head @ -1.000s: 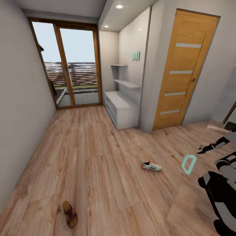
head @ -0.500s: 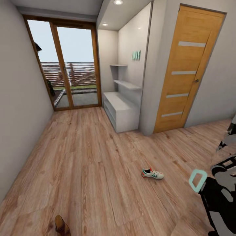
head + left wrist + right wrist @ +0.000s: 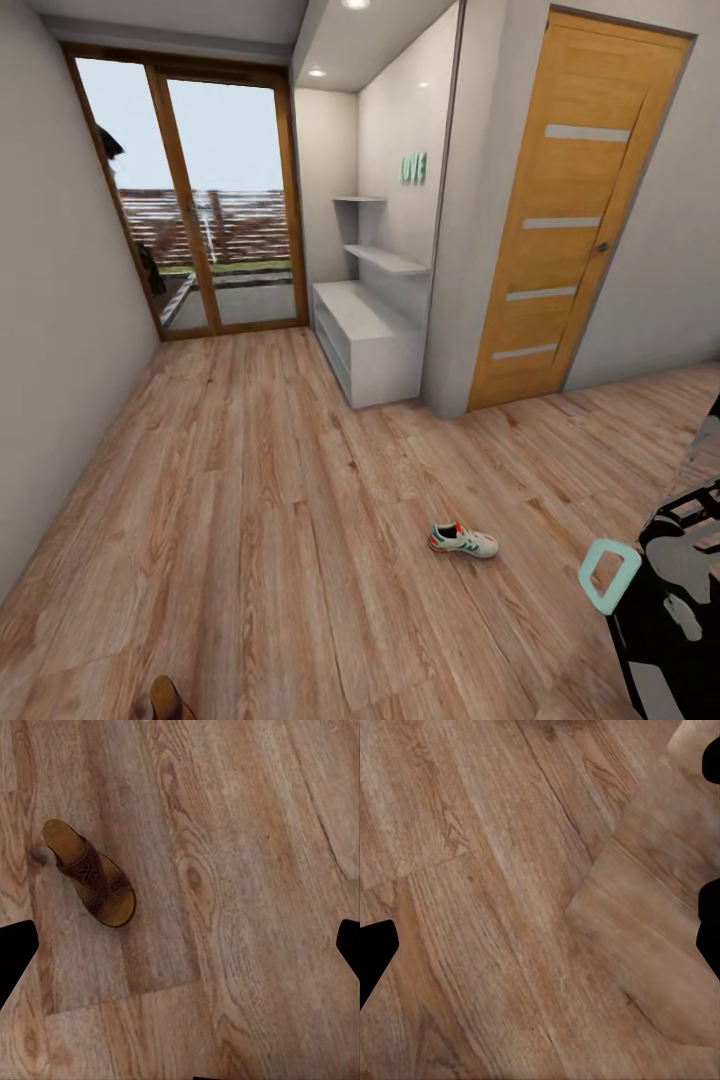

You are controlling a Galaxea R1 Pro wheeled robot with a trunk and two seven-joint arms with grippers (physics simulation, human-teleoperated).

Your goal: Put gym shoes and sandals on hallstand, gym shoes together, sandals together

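- One gym shoe (image 3: 463,541) lies on its sole on the corridor floor (image 3: 260,480), well apart from the hallstand (image 3: 368,340)
- A sandal (image 3: 91,874) lies flat on the planks below the left wrist camera; the head view catches just its tip at the bottom edge
- The shoe probably handles light and soft-sided; pinch the stiffer heel collar
- The sandal is flat; take its strap
- Left and right fingers: dark corners spread wide, apparently holding nothing

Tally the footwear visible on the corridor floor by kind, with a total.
Gym shoes: 1, white with green stripes
Sandals: 1, brown with tan footbed, also cut off at the head view's lower edge
Total: 2, both on the wood floor
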